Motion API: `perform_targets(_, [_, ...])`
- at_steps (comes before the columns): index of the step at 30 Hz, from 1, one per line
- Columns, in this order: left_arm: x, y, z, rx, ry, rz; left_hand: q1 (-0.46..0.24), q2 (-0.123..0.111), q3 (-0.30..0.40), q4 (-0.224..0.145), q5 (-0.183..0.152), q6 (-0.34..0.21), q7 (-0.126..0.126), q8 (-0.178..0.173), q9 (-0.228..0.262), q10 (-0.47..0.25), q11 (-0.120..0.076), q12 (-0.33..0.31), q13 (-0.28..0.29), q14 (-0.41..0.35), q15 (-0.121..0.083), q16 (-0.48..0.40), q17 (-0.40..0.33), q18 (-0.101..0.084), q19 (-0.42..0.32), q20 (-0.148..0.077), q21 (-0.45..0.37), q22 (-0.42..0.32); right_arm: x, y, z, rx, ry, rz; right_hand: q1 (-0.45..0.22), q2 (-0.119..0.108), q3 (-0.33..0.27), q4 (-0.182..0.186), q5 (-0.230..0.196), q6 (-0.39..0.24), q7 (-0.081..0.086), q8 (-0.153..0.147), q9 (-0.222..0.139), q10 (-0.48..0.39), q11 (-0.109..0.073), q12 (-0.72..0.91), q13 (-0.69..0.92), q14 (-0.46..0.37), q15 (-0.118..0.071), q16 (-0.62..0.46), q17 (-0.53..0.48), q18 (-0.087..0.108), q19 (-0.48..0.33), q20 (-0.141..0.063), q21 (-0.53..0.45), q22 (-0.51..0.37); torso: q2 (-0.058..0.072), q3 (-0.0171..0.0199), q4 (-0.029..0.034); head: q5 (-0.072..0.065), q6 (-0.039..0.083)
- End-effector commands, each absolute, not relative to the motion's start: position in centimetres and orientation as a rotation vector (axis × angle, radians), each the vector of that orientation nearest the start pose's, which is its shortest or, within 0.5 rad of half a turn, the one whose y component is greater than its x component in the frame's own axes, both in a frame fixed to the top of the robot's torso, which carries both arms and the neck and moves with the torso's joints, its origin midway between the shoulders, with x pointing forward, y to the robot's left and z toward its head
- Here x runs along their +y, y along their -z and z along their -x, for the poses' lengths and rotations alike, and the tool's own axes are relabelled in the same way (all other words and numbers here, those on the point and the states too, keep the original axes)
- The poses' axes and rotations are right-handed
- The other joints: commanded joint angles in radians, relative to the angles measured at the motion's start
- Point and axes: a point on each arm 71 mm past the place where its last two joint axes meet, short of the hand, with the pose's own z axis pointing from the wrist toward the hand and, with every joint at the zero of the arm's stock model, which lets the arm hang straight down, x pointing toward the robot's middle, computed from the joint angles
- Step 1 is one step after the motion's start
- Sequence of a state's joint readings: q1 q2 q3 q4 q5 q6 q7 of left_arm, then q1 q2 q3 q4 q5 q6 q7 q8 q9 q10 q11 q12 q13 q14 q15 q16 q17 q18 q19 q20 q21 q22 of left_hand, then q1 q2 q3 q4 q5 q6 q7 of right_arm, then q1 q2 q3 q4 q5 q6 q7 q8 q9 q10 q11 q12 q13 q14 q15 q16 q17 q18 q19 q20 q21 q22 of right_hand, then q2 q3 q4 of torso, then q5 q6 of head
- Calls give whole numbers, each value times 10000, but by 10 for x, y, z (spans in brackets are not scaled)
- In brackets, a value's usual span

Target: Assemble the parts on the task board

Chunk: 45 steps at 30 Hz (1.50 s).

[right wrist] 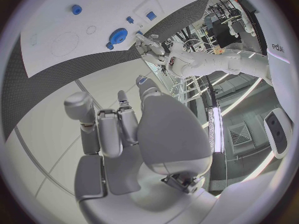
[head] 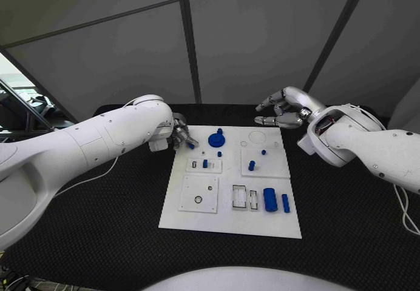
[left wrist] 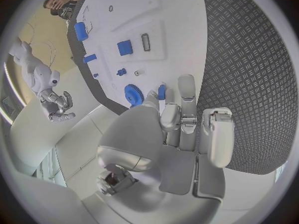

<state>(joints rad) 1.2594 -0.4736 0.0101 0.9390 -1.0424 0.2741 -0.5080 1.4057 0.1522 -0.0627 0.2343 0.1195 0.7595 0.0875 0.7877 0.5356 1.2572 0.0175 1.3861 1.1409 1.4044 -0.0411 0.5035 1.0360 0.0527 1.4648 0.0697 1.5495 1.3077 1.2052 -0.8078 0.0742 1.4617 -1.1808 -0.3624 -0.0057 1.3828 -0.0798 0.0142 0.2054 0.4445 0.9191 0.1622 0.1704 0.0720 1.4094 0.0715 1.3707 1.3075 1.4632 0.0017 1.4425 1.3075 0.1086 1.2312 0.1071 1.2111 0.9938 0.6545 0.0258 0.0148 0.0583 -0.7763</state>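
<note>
1. Near edge of the task board (head: 229, 225): a large blue cylinder (head: 269, 199) and a slimmer blue bar (head: 285, 202) lie loose by the right side, apparently still waiting to be fitted.
2. Mid-board, small blue pegs (head: 251, 165) stand in their blocks.
3. Far left corner: the left hand (head: 181, 136) pinches a small blue part (left wrist: 161, 91) at its fingertips, beside the blue gear (head: 216, 140). Seemingly this piece is being picked up; next, it needs lining up over its socket.
4. Beyond the far edge, the right hand (head: 284, 109) hovers with fingers loosely curled, holding nothing.
</note>
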Motion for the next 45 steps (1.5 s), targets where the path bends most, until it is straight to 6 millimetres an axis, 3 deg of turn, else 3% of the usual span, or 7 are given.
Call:
perform_targets(1, [196, 215, -577, 23287, 3334, 3404, 280, 93, 313, -143, 73, -21, -110, -65, -16, 13, -85, -68, -21, -62, -43, 20, 32, -434, 871, -77, -47, 2328, -202, 139, -512, 15502, -8572, -1083, -36, -1, -38, 9, 36, 2, -55, 41, -16, -59, -15, -39, 482, 605, -65, -29, 569, 77, -44, -21, -53, -1, -5, -3, 6, -4, -8])
perform_targets(5, [197, 214, -577, 23299, 3382, 3415, 754, 138, 1040, -477, 114, -113, -134, -118, -36, -13, -117, -118, -40, -80, -70, 9, 73, -430, 864, -107, -58, 2320, -202, 139, -512, 15523, -8563, -1085, -27, 12, -32, 10, 52, 5, -56, 46, -15, -55, -17, -35, 486, 607, -66, -28, 571, 77, -40, -22, -53, 2, -10, 0, 1, 0, -11])
perform_targets(10, [200, 213, -574, 23201, 3564, 3560, 636, -255, 2164, -521, 98, -157, -96, -62, 18, 0, -107, -149, -56, -87, -43, -4, 140, -424, 851, -101, -80, 2304, -202, 139, -512, 15549, -8545, -1091, -26, 12, -32, 10, 52, 5, -56, 46, -15, -55, -17, -35, 486, 606, -66, -29, 571, 77, -39, -22, -53, 2, -9, -5, 2, -10, 2])
perform_targets(11, [202, 212, -573, 23153, 3663, 3643, 364, -570, 2928, -458, 89, -171, -112, 4, 70, 26, -91, -145, -53, -83, -12, -15, 177, -424, 851, -90, -85, 2305, -202, 139, -512, 15553, -8539, -1093, -21, 19, -27, 11, 66, 7, -57, 49, -15, -54, -17, -35, 486, 605, -67, -33, 565, 76, -36, -23, -52, 5, -13, -5, 5, -5, 0])
perform_targets(18, [207, 205, -562, 22715, 4151, 3796, -724, -1697, 5440, -639, 34, -184, -87, 281, 271, 229, -137, -72, 57, 27, -53, 106, 342, -420, 850, -136, -105, 2305, -203, 140, -513, 15572, -8512, -1103, -21, 19, -27, 11, 66, 7, -57, 49, -15, -54, -17, -35, 486, 605, -67, -33, 565, 76, -36, -23, -52, 5, -22, -3, 12, 22, 6])
perform_targets(30, [212, 193, -531, 21899, 4957, 3861, -1414, -2056, 6655, -990, 23, -117, -166, 535, 429, 764, -153, 283, 729, 163, -103, 333, 504, -451, 916, -171, -16, 2407, -205, 140, -513, 15611, -8460, -1119, -21, 19, -27, 11, 66, 7, -57, 49, -15, -54, -17, -35, 486, 605, -67, -33, 565, 76, -36, -23, -52, 5, -26, -2, 20, 91, 30])
perform_targets(45, [210, 206, -506, 21324, 5186, 4411, -1589, -2118, 6851, -1042, 13, -106, -180, 585, 456, 932, -168, 426, 972, 259, -120, 554, 616, -472, 957, -185, 48, 2471, -206, 141, -514, 15645, -8437, -1120, -21, 19, -27, 11, 66, 7, -57, 49, -15, -54, -17, -35, 486, 605, -67, -33, 565, 76, -36, -23, -52, 5, -17, -9, 3, 147, 24])
